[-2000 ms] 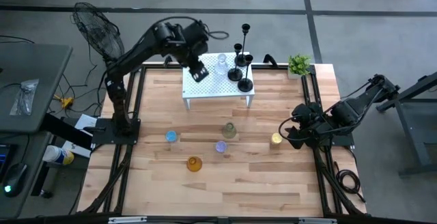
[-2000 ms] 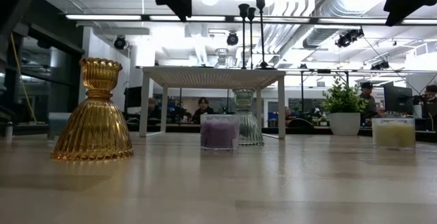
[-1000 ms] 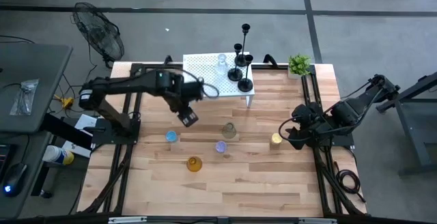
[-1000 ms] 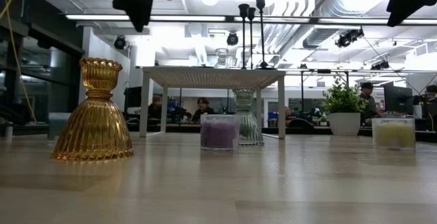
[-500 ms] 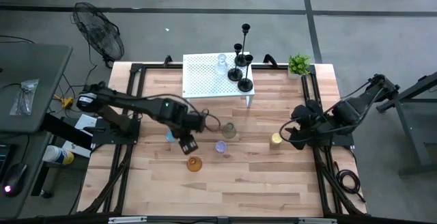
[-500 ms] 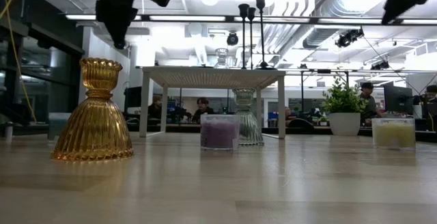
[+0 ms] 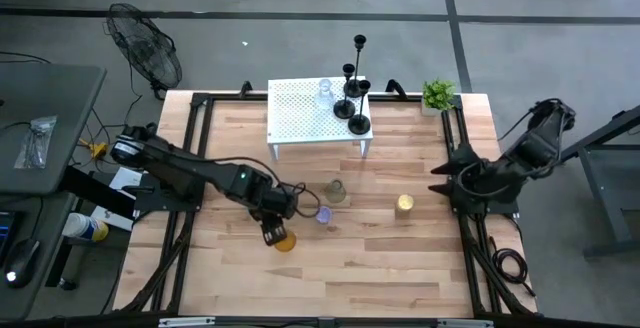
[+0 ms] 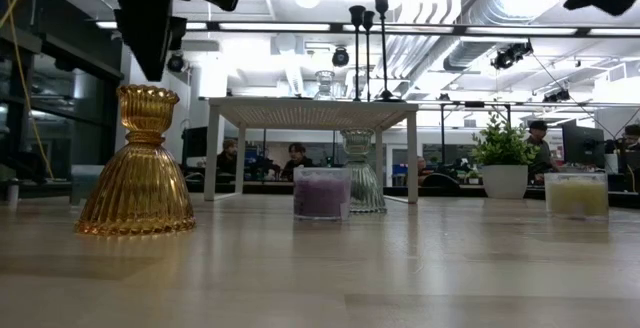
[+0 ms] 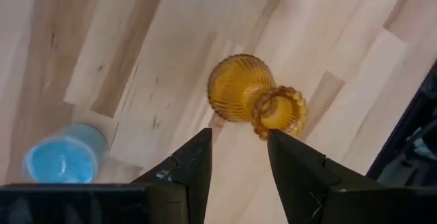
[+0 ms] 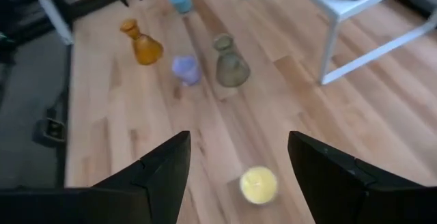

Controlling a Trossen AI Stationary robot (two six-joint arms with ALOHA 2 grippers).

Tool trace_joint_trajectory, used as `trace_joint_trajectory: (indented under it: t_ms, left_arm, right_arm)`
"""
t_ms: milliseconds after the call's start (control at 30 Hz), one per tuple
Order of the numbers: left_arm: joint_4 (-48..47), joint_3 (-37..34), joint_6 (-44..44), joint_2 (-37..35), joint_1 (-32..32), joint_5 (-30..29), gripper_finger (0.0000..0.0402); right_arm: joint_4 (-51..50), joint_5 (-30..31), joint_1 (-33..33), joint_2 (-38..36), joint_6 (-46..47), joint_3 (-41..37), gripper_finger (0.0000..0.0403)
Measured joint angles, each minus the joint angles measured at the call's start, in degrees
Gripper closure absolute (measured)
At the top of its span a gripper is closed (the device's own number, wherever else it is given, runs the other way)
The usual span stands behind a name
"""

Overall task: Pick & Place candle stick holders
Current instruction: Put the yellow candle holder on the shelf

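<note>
Left wrist: gripper open above amber holder

Ribbed amber glass holder, sky-blue one, lilac one, smoky grey-green one, pale yellow one, three black candlesticks on a white perforated stand, light striped wood table.

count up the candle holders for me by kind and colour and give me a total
Black candlesticks: 3
Clear glass holder: 1
Amber glass holder: 1
Blue glass holder: 1
Purple glass holder: 1
Green glass holder: 1
Yellow glass holder: 1
Total: 9
</note>
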Motion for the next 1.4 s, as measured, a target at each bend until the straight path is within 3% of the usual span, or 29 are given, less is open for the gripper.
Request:
trace_joint_trajectory:
  t_ms: [233,767,1400]
  left_arm:
    - [0.8,-0.8,1.4,0.0,-0.8,-1.0,0.0263]
    - [4.0,-0.8,4.2,0.0,-4.0,-2.0,0.0263]
    - [4.7,-0.8,2.8,4.0,-4.5,-2.6,0.0263]
  right_arm:
    - [12.8,-0.3,0.9,-4.6,-3.2,-9.8,0.0164]
    - [29.3,-2.2,0.9,-7.4,-3.1,-23.9,0.0164]
    - [30.7,-2.8,0.9,-9.2,-2.7,-26.4,0.0164]
